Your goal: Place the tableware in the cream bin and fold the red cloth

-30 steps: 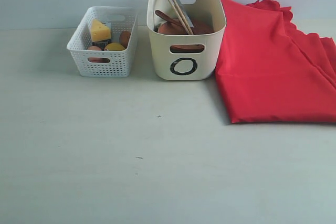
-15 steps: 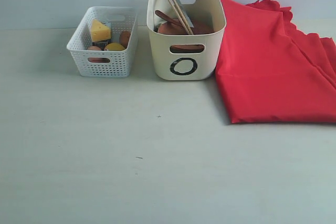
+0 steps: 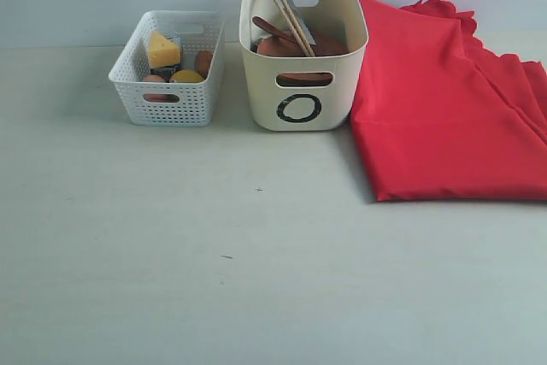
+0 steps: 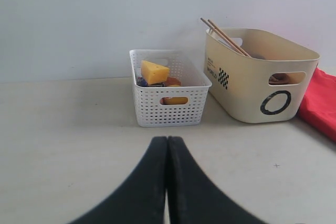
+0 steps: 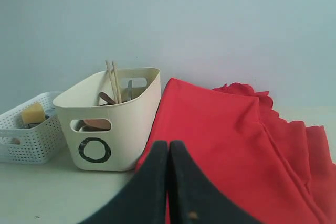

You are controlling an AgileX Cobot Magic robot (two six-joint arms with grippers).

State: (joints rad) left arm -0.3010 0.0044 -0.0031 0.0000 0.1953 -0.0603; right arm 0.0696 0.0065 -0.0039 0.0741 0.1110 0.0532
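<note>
The cream bin (image 3: 303, 53) (image 4: 261, 74) (image 5: 113, 124) with a black "O" stands at the table's back middle. Out of it stick thin wooden chopsticks (image 3: 280, 6) (image 4: 224, 37) (image 5: 112, 81), over a brown plate (image 3: 295, 45) and a wooden spoon (image 3: 272, 28). The red cloth (image 3: 444, 100) (image 5: 231, 145) (image 4: 320, 106) lies folded just right of the bin, scalloped edge at the back. Neither arm shows in the exterior view. My left gripper (image 4: 167, 139) is shut and empty, well short of the baskets. My right gripper (image 5: 168, 143) is shut and empty, in front of the cloth's near edge.
A low white lattice basket (image 3: 167, 83) (image 4: 168, 100) (image 5: 23, 140) left of the bin holds a cheese wedge (image 3: 162, 49) (image 4: 154, 72) and other food. A pale wall runs behind the table (image 3: 256, 254).
</note>
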